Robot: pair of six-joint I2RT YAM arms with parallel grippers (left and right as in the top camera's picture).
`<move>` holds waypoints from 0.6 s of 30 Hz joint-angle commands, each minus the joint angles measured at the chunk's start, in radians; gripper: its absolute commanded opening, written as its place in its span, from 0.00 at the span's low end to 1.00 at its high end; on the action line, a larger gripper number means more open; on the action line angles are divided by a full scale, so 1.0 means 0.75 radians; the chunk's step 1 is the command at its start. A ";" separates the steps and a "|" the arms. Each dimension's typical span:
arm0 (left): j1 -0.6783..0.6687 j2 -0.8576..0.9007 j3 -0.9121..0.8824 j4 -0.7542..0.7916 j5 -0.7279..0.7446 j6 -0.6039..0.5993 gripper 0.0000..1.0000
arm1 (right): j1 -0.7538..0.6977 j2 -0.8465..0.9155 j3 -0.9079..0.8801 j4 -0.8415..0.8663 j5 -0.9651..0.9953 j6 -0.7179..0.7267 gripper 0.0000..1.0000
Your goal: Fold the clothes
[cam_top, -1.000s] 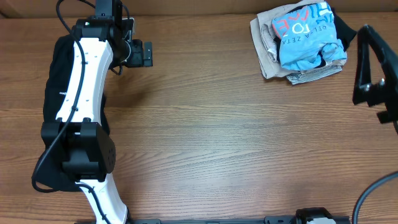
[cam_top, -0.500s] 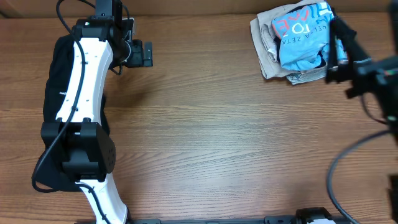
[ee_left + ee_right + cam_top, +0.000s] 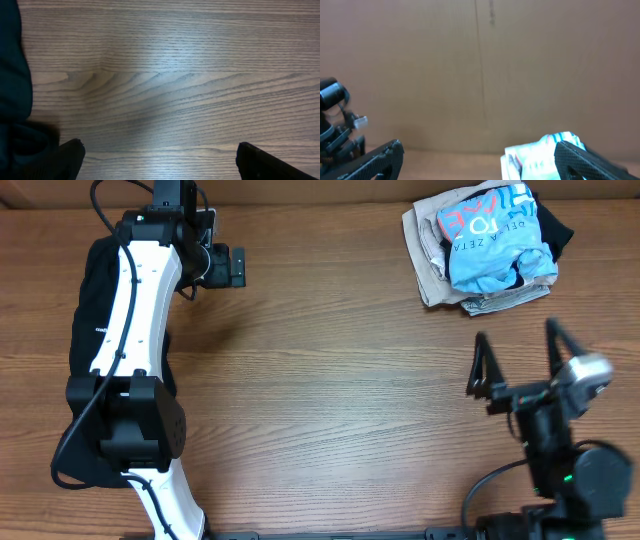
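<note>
Two groups of clothing are visible, and neither is in a gripper.

1. Overhead view. A compact pile (image 3: 485,250) sits at the far right corner of the table (image 3: 330,380). The light blue T-shirt (image 3: 490,235) lies on top, bundled rather than squared, with beige garments (image 3: 430,270) beneath it. A black garment (image 3: 85,310) lies along the left edge, largely hidden under the left arm (image 3: 130,300). The left gripper (image 3: 236,266) hangs over bare wood near the far edge. The right gripper (image 3: 515,360) is at the near right, well apart from the pile, with its fingers spread wide and nothing between them.

2. Left wrist view. The left gripper (image 3: 157,152) has its fingertips (image 3: 70,152) set wide apart over bare wood. The black garment (image 3: 12,75) fills the left margin, beside but not between the fingers.

3. Right wrist view. The right gripper (image 3: 477,152) has its fingers parted and faces a brown wall (image 3: 480,65). The pile (image 3: 540,152) shows low in the frame, ahead of the fingers.

Assessment: no garment lies flat with clean folds. The pile may be partly done, but the black garment appears unfolded. Most of the folding appears outstanding.
</note>
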 commanded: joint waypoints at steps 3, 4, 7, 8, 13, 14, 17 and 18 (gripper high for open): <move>-0.002 -0.009 -0.001 0.001 -0.004 0.026 1.00 | 0.004 -0.213 -0.359 0.174 0.039 0.005 1.00; -0.002 -0.009 -0.001 0.001 -0.004 0.026 1.00 | 0.004 -0.241 -0.400 0.197 0.039 0.005 1.00; -0.002 -0.009 -0.001 0.001 -0.004 0.026 1.00 | 0.005 -0.319 -0.514 0.249 0.038 0.005 1.00; -0.002 -0.009 -0.001 0.001 -0.004 0.026 1.00 | 0.006 -0.340 -0.542 0.250 0.038 0.005 1.00; -0.002 -0.009 -0.001 0.001 -0.004 0.026 1.00 | 0.006 -0.399 -0.644 0.248 0.038 0.005 1.00; -0.002 -0.009 -0.001 0.001 -0.004 0.026 1.00 | 0.006 -0.403 -0.647 0.221 0.041 0.005 1.00; -0.002 -0.009 -0.001 0.001 -0.004 0.026 1.00 | 0.006 -0.406 -0.646 0.121 0.043 0.005 1.00; -0.002 -0.009 -0.001 0.001 -0.005 0.026 1.00 | 0.006 -0.406 -0.646 0.083 0.043 0.005 1.00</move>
